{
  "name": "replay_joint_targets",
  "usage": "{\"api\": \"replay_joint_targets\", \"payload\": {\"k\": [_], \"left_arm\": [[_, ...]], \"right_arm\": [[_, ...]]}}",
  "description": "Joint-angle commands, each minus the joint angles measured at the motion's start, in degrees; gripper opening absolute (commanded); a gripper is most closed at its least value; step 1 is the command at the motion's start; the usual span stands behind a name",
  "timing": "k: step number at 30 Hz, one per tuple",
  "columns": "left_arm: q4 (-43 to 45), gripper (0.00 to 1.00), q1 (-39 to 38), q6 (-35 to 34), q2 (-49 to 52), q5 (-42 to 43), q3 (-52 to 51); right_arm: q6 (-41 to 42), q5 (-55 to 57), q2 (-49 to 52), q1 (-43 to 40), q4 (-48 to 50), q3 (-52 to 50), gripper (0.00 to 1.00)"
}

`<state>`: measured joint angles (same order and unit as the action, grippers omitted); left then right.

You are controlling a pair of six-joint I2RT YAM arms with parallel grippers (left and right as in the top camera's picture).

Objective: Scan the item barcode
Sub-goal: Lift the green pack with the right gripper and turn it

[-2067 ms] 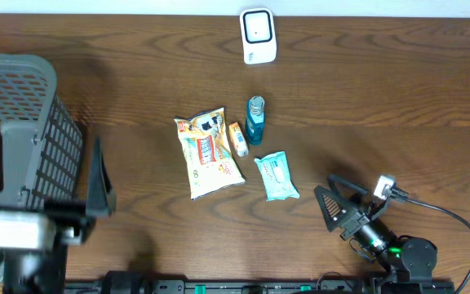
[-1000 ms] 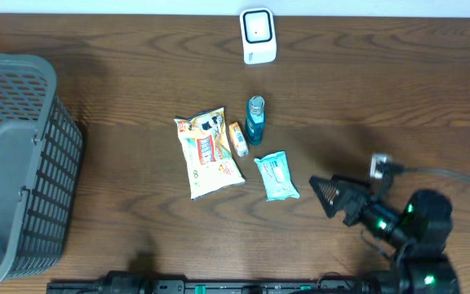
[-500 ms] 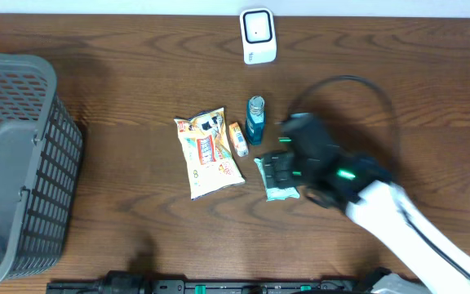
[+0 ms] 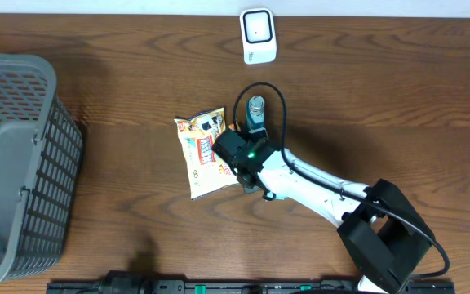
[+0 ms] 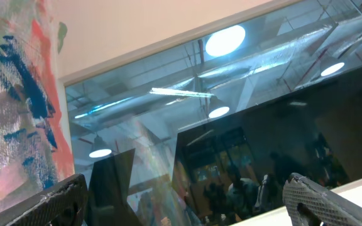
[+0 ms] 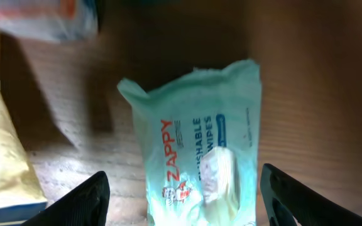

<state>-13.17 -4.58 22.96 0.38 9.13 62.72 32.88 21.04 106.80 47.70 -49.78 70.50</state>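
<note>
Table: basket at far left edge. Scanner at back edge, centre, well apart from rest. Item cluster mid-table. Snack bag leftmost in cluster. Bottle behind and right of bag. Wipes pack flat on table, right of bag. Small box behind-left of pack, beside bag's back end. Right gripper above pack, one finger each side, neither touching it. Right arm crosses cluster from near-right corner.

Mock shop checkout in an indoor lab.
A wooden table carried a barcode scanner, a grey basket and a snack bag; ceiling lights shone behind glass panes.
</note>
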Motion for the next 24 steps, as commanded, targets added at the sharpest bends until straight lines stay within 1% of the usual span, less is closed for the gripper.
{"api": "replay_joint_targets", "payload": {"k": [1, 4, 7, 10, 13, 14, 15, 16, 17, 18, 19, 21, 23, 24], "left_arm": [[0.13, 0.98, -0.11, 0.76, -0.22, 0.76, 0.5], [0.15, 0.98, -0.11, 0.76, -0.22, 0.76, 0.5], [0.15, 0.98, -0.11, 0.76, -0.22, 0.76, 0.5], [0.13, 0.98, -0.11, 0.76, -0.22, 0.76, 0.5], [0.13, 0.98, -0.11, 0.76, -0.22, 0.76, 0.5], [0.13, 0.98, -0.11, 0.76, -0.22, 0.76, 0.5], [0.13, 0.98, -0.11, 0.76, -0.22, 0.76, 0.5], [0.13, 0.98, -0.11, 0.76, -0.22, 0.74, 0.5], [0.11, 0.98, -0.11, 0.76, -0.22, 0.74, 0.5], [0.09, 0.98, -0.11, 0.76, -0.22, 0.74, 0.5], [-0.09, 0.98, -0.11, 0.76, -0.22, 0.74, 0.5], [-0.42, 0.98, -0.11, 0.76, -0.22, 0.74, 0.5], [-0.94, 0.98, -0.11, 0.76, -0.22, 0.74, 0.5], [-1.03, 0.98, -0.11, 0.76, -0.22, 0.76, 0.5]], "right_arm": [[1.38, 3.76, 0.2, 0.02, 0.13, 1.38, 0.72], [1.4, 3.93, 0.81, 0.07, 1.36, 1.38, 0.71], [2.4, 3.91, 2.29, 0.35, 1.99, 1.38, 0.67], [3.39, 4.09, 4.55, 0.92, 0.2, 1.38, 0.6], [3.58, 4.15, 6.99, 1.64, -0.83, 1.38, 0.57], [4.0, 4.15, 7.85, 1.79, -0.81, 1.38, 0.54], [4.85, 4.24, 8.63, 1.9, -0.81, 1.38, 0.48], [6.01, 4.15, 9.84, 2.01, -1.01, 1.38, 0.36], [6.67, 4.15, 10.54, 2.01, -1.38, 1.38, 0.29], [7.26, 4.15, 10.88, 2.03, -1.9, 1.38, 0.18], [8.44, 4.17, 11.17, 2.01, -2.62, 1.38, 0.13], [10.01, 4.33, 11.15, 2.01, -3.74, 1.4, 0.07], [10.4, 4.2, 10.84, 2.01, -4.42, 1.75, 0.01], [10.4, 3.85, 10.71, 1.99, -4.9, 2.21, 0.01]]}}
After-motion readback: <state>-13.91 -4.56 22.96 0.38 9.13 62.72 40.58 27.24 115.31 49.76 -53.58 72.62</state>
